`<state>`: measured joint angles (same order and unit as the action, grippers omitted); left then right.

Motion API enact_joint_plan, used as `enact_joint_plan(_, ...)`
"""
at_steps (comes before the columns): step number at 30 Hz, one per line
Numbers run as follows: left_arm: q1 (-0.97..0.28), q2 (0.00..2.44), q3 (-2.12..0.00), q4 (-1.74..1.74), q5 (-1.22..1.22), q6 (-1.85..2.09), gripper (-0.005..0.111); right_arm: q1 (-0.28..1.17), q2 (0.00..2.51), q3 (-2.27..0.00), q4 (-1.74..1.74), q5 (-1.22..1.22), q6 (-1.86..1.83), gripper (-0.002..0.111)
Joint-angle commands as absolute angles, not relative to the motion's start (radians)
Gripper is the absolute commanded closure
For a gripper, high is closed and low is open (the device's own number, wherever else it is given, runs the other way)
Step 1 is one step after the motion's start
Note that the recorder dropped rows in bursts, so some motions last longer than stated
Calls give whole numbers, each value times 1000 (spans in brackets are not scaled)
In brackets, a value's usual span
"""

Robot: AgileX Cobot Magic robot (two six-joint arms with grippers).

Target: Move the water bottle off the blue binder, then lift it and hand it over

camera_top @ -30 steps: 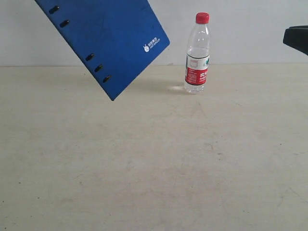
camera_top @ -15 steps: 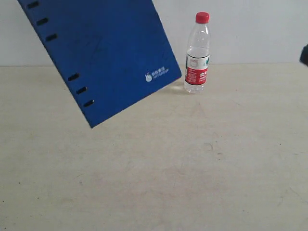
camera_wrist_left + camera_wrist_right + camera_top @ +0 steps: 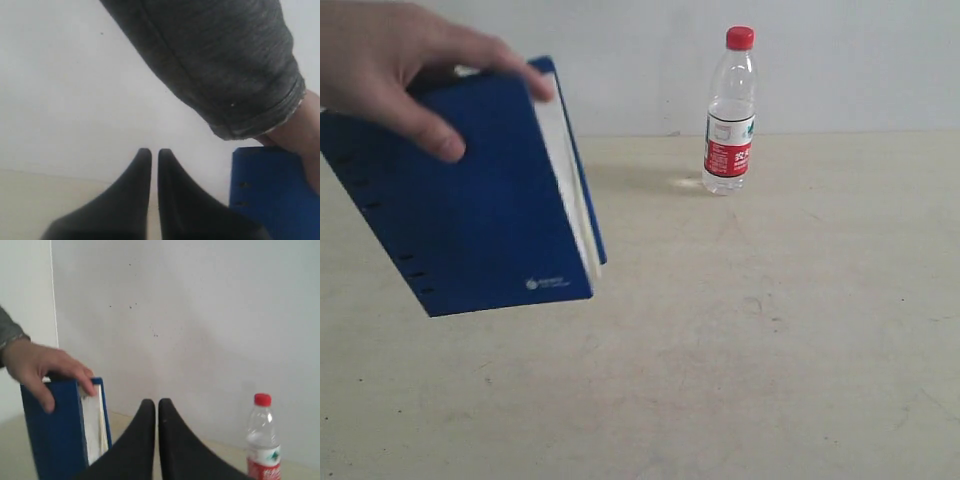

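Left pincer point(image 3: 151, 152) pressed together | right pincer point(image 3: 152, 402) pressed together | hand point(image 3: 390, 60) holds blue binder point(image 3: 470, 200) | water bottle point(image 3: 730, 120) upright

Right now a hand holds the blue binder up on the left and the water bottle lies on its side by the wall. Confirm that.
Wrong on one point: the water bottle stands upright, as the exterior view shows. The hand does hold the blue binder up on the left, and the bottle is by the wall.
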<state>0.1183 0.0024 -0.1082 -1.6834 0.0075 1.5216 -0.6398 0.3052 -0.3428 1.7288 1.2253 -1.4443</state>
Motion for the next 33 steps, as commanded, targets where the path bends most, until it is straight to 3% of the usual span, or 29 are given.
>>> enact_joint_plan(1,118,0,-55,-1678,16,1517,102,-642,300,-301,1722,1221,-1203,108)
enact_joint_plan(7,81,0,0,-1698,-122,1530,102,-642,145,-285,1744,1202,-1208,108)
enact_joint_plan(10,81,0,0,-1698,-124,1519,102,-642,37,-295,1744,909,-1324,108)
enact_joint_plan(15,81,0,0,-1706,-108,1519,102,-642,58,-292,1514,642,-1360,108)
enact_joint_plan(20,81,0,0,-1708,-81,1519,102,-637,93,-291,1043,266,-978,108)
enact_joint_plan(28,81,0,0,-1708,-78,1521,102,-626,120,-291,1050,389,-916,108)
enact_joint_plan(33,81,0,0,-1700,-83,1535,102,-556,102,-291,1297,580,-1173,108)
